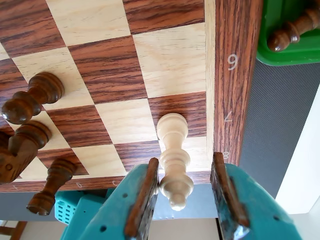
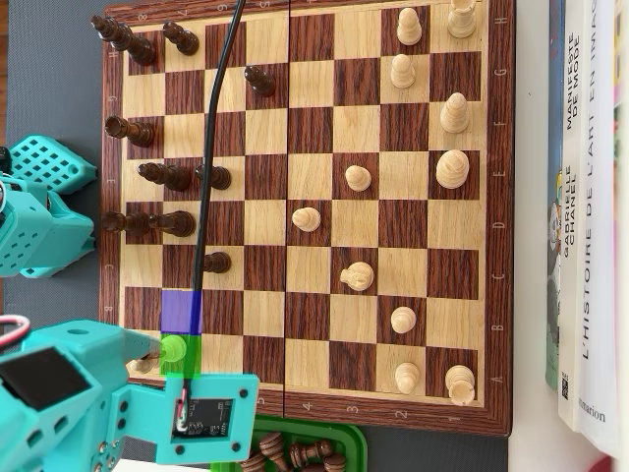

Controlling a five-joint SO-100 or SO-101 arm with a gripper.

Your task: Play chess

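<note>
A light wooden chess piece (image 1: 173, 155) stands upright on an edge square next to the corner of the chessboard (image 1: 235, 75), beside the rim numbers. My teal gripper (image 1: 185, 159) is open around it. The left pad (image 1: 145, 192) is close against the piece, and a clear gap separates it from the right pad (image 1: 225, 192). In the overhead view the arm (image 2: 118, 393) covers the board's lower-left corner (image 2: 110, 295), where only a sliver of the light piece (image 2: 144, 365) shows. Dark pieces (image 2: 162, 177) fill the left side and light pieces (image 2: 452, 169) the right.
Three dark pieces (image 1: 32, 97) stand close on the left in the wrist view. A green tray (image 1: 285, 55) beyond the board rim holds captured dark pieces (image 1: 292, 30). In the overhead view, a black cable (image 2: 211, 147) runs over the board and books (image 2: 590, 216) lie at the right.
</note>
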